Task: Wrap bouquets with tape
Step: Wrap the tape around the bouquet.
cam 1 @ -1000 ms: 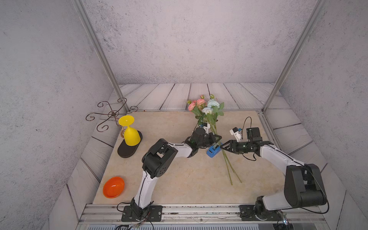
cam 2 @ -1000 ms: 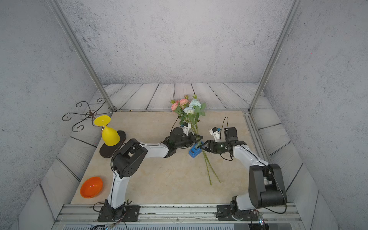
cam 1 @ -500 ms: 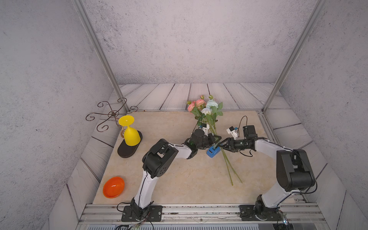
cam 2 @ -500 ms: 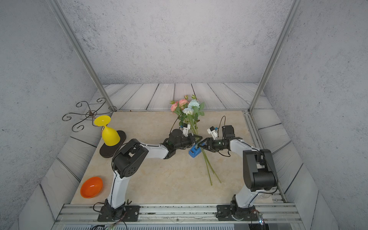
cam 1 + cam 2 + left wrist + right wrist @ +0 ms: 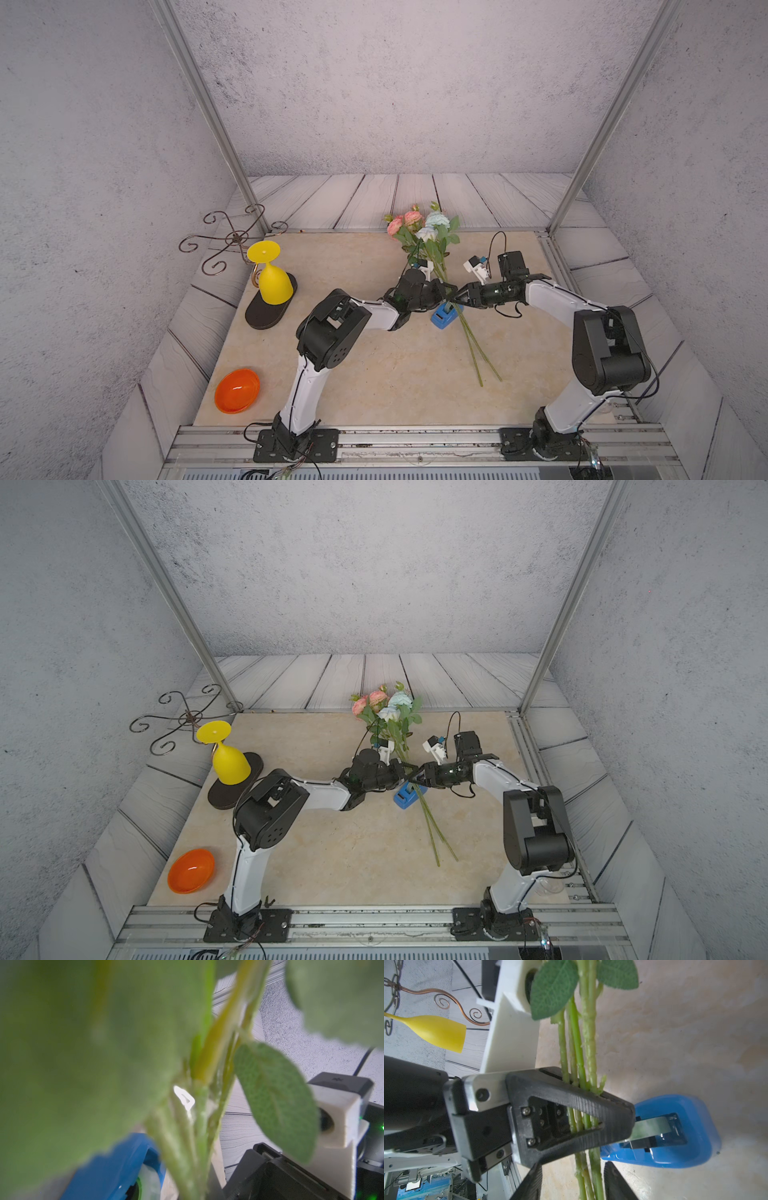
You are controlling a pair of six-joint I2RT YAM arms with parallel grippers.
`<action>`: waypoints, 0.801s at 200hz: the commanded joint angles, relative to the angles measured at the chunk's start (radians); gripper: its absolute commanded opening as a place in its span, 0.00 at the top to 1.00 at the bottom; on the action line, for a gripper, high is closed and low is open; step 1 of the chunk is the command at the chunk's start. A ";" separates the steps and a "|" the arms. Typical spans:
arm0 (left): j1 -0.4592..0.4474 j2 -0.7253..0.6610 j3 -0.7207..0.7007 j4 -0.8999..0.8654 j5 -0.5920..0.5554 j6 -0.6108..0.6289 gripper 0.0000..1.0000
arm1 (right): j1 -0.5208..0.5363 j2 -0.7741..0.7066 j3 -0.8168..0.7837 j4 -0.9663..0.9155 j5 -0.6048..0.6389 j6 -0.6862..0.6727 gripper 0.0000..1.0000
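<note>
**Left gripper clamped on the stems, right gripper's fingers apart around them**

You have the left gripper [image 5: 445,291] closed tight on the bouquet [image 5: 432,245], gripping the green stems [image 5: 473,345] just below the lowest leaves. In the right wrist view the stems run straight through its black jaws. Your right gripper [image 5: 572,1167] meets it tip to tip from the other side. Its two fingers [image 5: 529,1184] stand apart with the stems between them, and bare table shows between one finger and the stems.

The bouquet lies slantwise over the middle of the table [image 5: 374,374], with the pink and pale blue blooms toward the far edge and the stem ends toward the front. The blue tape dispenser [image 5: 442,318] sits on the table directly under the two grippers, and the stems cross just beside it. A pale strip of tape [image 5: 652,1126] shows in its slot.

For writing, you get only a small mark [image 5: 335,1079] on the black housing [image 5: 342,1084] in the left wrist view, too blurred to read.

Well to the left you'll see a yellow goblet [image 5: 272,278] upside down on a dark oval base [image 5: 266,318], an orange bowl [image 5: 237,390] near the front, and a scrolled wire stand [image 5: 232,239] at the far corner
</note>
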 commanded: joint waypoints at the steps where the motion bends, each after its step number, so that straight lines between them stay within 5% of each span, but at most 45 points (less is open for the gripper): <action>1: -0.012 -0.010 0.020 0.079 0.011 0.025 1.00 | 0.018 0.053 0.018 -0.059 0.051 -0.054 0.54; 85: -0.021 -0.012 0.031 0.071 0.008 0.020 1.00 | 0.023 0.058 -0.030 0.042 0.044 -0.006 0.52; 160: -0.024 -0.021 0.022 0.046 -0.016 0.020 1.00 | 0.026 0.062 0.004 0.043 0.127 -0.008 0.68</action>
